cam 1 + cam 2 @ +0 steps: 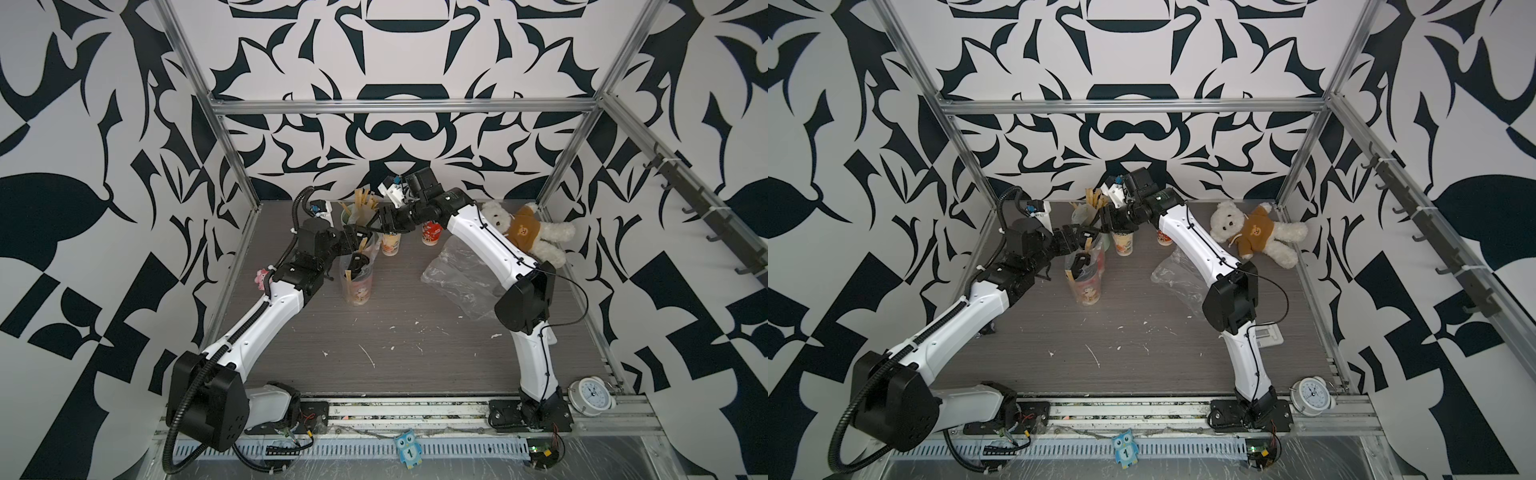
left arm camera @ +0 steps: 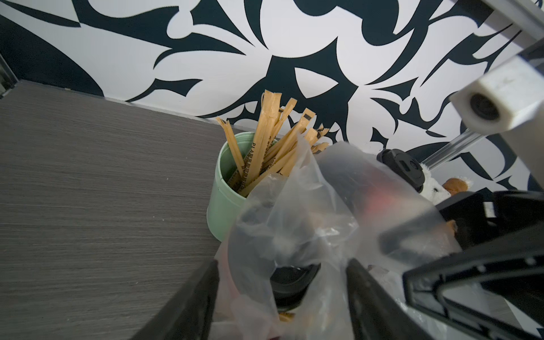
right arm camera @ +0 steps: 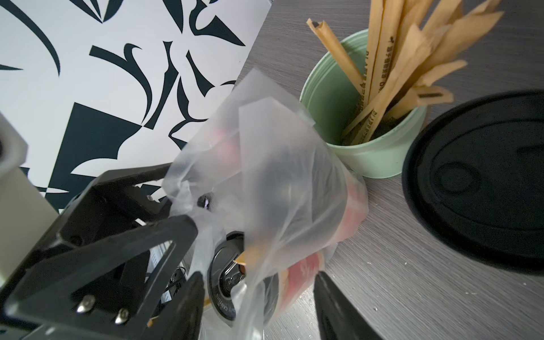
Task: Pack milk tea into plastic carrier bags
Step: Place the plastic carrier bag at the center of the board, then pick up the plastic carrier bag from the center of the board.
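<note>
Bag: thin crinkly film round red-sleeved cup, black dome lid; left gripper, right gripper both released, jaws spread.

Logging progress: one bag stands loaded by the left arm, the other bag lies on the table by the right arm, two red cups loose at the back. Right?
Not quite: only one loose cup is red. Both top views show a cream-yellow cup beside the red cup. The rest holds: loaded bag by the left arm, other bag flat by the right arm.
</note>
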`<action>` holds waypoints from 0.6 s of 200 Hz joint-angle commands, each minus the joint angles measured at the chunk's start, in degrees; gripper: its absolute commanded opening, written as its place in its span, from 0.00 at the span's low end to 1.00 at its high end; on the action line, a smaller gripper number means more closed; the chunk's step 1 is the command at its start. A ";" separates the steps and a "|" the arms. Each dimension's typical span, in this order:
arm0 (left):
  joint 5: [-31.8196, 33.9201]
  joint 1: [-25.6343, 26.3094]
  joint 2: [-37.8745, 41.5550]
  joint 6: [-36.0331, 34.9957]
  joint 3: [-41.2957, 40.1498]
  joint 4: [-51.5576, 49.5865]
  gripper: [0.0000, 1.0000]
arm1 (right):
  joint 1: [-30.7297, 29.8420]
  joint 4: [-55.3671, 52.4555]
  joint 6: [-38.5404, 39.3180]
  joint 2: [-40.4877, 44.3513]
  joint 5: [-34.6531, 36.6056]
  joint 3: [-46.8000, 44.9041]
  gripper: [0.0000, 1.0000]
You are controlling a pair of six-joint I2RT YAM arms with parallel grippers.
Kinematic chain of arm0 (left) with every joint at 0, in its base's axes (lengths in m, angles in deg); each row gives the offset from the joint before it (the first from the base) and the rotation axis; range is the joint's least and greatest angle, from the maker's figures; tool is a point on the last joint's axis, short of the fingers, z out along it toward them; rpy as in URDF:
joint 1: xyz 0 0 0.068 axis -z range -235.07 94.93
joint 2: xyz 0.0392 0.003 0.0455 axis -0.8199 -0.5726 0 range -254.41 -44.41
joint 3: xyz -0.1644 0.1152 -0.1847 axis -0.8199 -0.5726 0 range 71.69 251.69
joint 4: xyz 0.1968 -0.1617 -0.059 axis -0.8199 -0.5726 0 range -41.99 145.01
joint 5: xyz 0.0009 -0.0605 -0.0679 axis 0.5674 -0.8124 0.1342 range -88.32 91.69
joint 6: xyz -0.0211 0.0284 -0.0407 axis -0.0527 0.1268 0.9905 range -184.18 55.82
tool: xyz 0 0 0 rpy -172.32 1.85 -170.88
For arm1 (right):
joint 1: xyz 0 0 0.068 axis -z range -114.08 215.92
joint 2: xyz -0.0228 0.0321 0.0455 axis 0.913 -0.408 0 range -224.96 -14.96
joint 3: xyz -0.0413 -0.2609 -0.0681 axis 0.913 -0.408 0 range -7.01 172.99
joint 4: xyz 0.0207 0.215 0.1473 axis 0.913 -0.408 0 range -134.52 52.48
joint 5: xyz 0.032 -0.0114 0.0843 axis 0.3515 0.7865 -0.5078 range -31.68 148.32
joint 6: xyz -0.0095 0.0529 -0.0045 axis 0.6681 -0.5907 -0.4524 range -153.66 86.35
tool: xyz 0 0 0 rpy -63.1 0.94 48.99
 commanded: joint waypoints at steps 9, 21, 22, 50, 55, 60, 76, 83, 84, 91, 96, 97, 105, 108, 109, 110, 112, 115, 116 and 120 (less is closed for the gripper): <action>0.72 -0.32 4.07 -1.18 1.72 0.24 0.81 | 0.32 -0.13 1.16 6.10 0.55 0.42 0.72; 0.55 -0.38 4.95 -1.43 1.73 0.17 0.83 | 0.33 -0.14 1.48 7.27 0.94 -0.06 0.74; 0.54 -0.35 4.96 -1.45 1.80 0.16 0.83 | 0.29 -0.14 1.56 7.40 0.99 -0.11 0.75; 0.58 -0.31 6.88 -2.29 1.83 -0.19 0.84 | 0.41 0.02 2.02 10.16 1.57 -1.16 0.78; 0.61 -0.33 7.18 -2.43 1.87 -0.33 0.84 | 0.51 -0.02 2.12 10.56 1.61 -1.31 0.78; 0.59 -0.39 7.44 -2.50 1.87 -0.42 0.84 | 0.54 -0.05 2.22 10.93 1.65 -1.53 0.78; 0.63 -0.34 8.41 -2.92 1.91 -0.68 0.84 | 0.93 -0.66 2.74 12.78 2.31 -2.62 0.79; 0.61 -0.40 8.85 -2.97 2.12 -0.96 0.84 | 1.12 -1.11 3.39 13.87 3.04 -3.31 0.79; 0.58 -0.40 8.93 -2.96 2.17 -1.02 0.84 | 1.17 -1.19 3.48 14.00 3.18 -3.45 0.79; -0.06 -0.29 9.47 -2.96 2.42 -1.21 0.84 | 1.54 -1.74 4.17 15.55 4.43 -4.56 0.79; -1.10 -0.37 9.84 -3.04 2.61 -1.21 0.84 | 1.84 -1.89 4.63 16.82 5.41 -5.76 0.79; -1.25 -0.34 9.95 -3.04 2.64 -1.19 0.83 | 1.92 -1.94 4.76 17.23 5.60 -6.04 0.79; -3.25 -0.33 10.55 -2.96 2.97 -1.10 0.82 | 2.94 -1.92 5.29 19.93 7.29 -8.86 0.79; -4.03 -0.29 10.73 -2.98 3.21 -0.95 0.81 | 3.51 -1.77 5.27 20.97 7.82 -10.15 0.79; -4.34 -0.30 10.79 -3.01 3.24 -0.89 0.81 | 3.72 -1.70 5.25 21.46 7.95 -10.56 0.79; -4.71 -0.31 10.86 -2.98 3.26 -0.85 0.81 | 3.96 -1.53 5.29 21.88 8.14 -11.12 0.79; -5.39 -0.31 11.01 -2.90 3.49 -0.78 0.80 | 4.52 -1.41 5.32 22.59 8.44 -11.97 0.78; -6.71 -0.27 11.08 -2.81 3.77 -0.69 0.80 | 5.22 -1.10 5.29 23.91 8.90 -13.46 0.78; -7.17 -0.20 11.10 -2.79 3.87 -0.67 0.80 | 5.55 -1.01 5.31 24.25 9.06 -13.89 0.77; -8.81 -0.08 11.11 -2.64 4.26 -0.64 0.79 | 6.72 -0.50 5.24 26.03 9.65 -15.94 0.76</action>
